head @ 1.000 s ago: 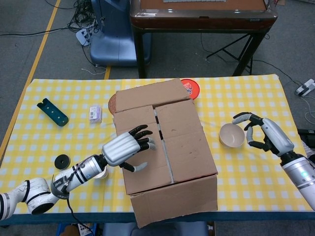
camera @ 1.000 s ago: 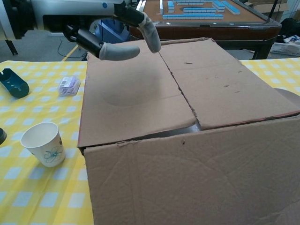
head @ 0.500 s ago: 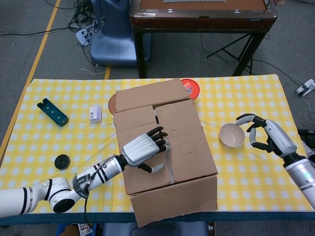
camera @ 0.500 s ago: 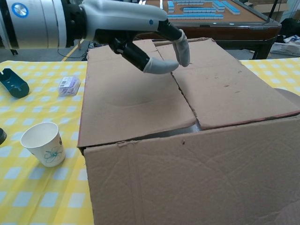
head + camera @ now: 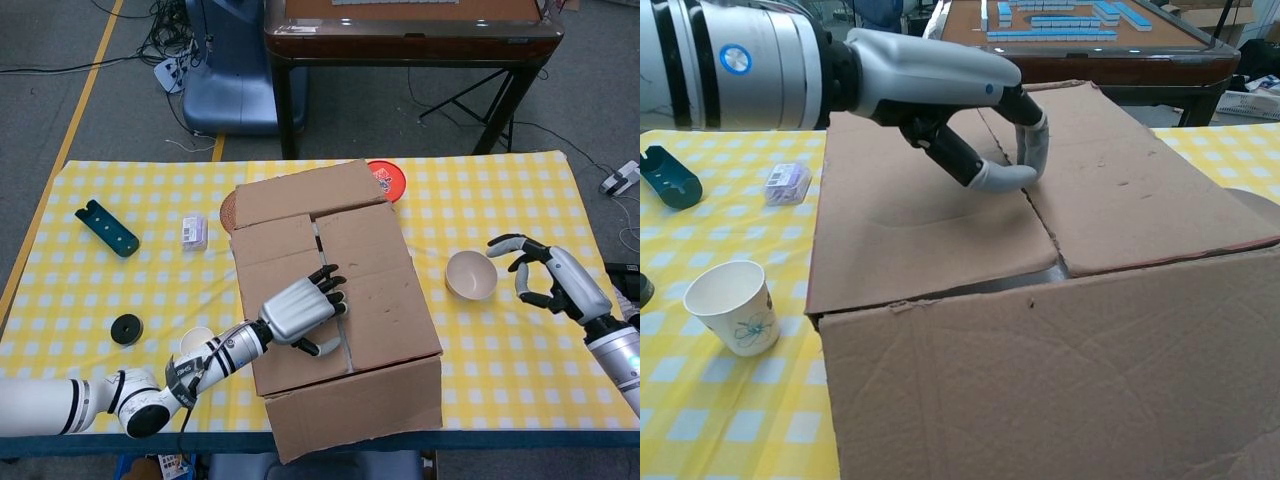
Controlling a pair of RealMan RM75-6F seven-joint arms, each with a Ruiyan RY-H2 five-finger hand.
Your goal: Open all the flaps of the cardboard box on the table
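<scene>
The box sits mid-table under the left robot hand, its top flaps lying flat and meeting at a seam. Corrugated card — light, stiff, likely to bend at the creases — so the free edge along that seam looks the place to hook. The left robot hand's fingertips curl onto the seam, gripping nothing yet. The right robot hand hangs half-open and empty beside a bowl, well off to the side.

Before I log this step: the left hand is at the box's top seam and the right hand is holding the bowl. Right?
Not quite. The right hand holds nothing; it hovers open beside the bowl, as the head view shows. The left hand is at the box's top seam.
</scene>
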